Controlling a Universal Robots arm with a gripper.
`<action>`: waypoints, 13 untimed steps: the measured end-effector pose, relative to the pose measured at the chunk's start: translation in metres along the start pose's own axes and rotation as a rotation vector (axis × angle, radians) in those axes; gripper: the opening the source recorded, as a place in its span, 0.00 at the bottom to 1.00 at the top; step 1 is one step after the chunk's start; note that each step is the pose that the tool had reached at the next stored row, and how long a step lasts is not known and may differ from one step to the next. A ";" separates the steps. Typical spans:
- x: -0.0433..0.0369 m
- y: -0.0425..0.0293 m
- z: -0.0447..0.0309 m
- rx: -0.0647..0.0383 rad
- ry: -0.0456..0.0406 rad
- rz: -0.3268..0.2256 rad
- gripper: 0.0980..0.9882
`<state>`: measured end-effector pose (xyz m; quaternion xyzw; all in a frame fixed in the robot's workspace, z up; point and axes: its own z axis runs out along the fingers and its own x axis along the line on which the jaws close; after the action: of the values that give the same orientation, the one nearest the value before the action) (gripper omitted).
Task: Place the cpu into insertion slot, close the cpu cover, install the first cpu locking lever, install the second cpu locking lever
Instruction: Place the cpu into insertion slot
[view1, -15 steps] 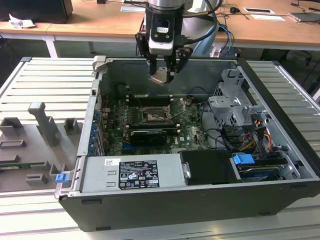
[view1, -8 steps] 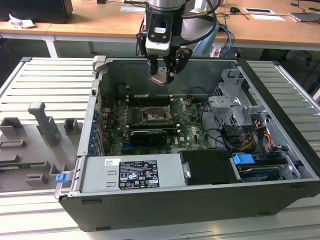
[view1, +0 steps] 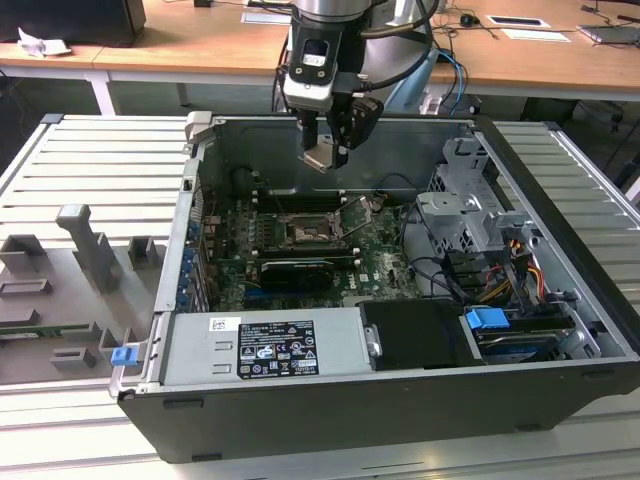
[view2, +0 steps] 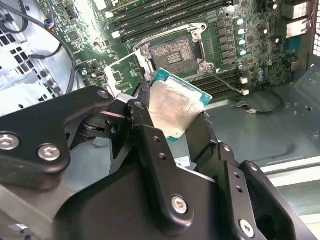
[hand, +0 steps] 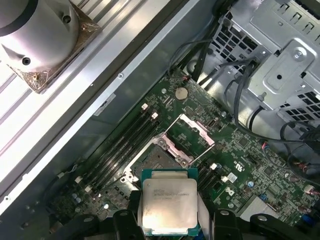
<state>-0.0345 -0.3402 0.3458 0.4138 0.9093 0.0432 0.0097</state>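
Hanging high above the open computer case (view1: 560, 200), the cpu (view1: 322, 158) is held well clear of the green board (view1: 380, 262). It is clamped by two opposite edges between the fingers (view2: 150, 135) of the gripper (view1: 325, 148). The fingers are clenched on the chip's rim alone, so the pale metal top is left bare and nothing is seen touching the underside — a hold judged to suit a part that has to be laid flat into a socket. The insertion slot (hand: 157, 160) is seen in both wrist views below and just beyond the chip's edge. Its dark centre is uncovered and nothing is seated in it, so the first step is judged unfinished. The cpu cover (hand: 192, 132) stands swung open beside the slot, its square cut-out tipped away, and the socket is thereby left free from above. The long memory slots (hand: 125, 142) run alongside and are not touched. Whether the locking levers are latched cannot be told — only thin wire-like bars near the socket can be made out.
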 end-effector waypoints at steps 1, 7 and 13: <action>0.0000 0.0000 0.0001 0.000 -0.0008 0.009 0.48; 0.0000 -0.0001 0.0010 0.000 -0.0116 0.105 0.48; 0.0000 -0.0002 0.0021 0.002 -0.0215 0.183 0.48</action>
<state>-0.0345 -0.3402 0.3437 0.4954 0.8676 0.0388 0.0152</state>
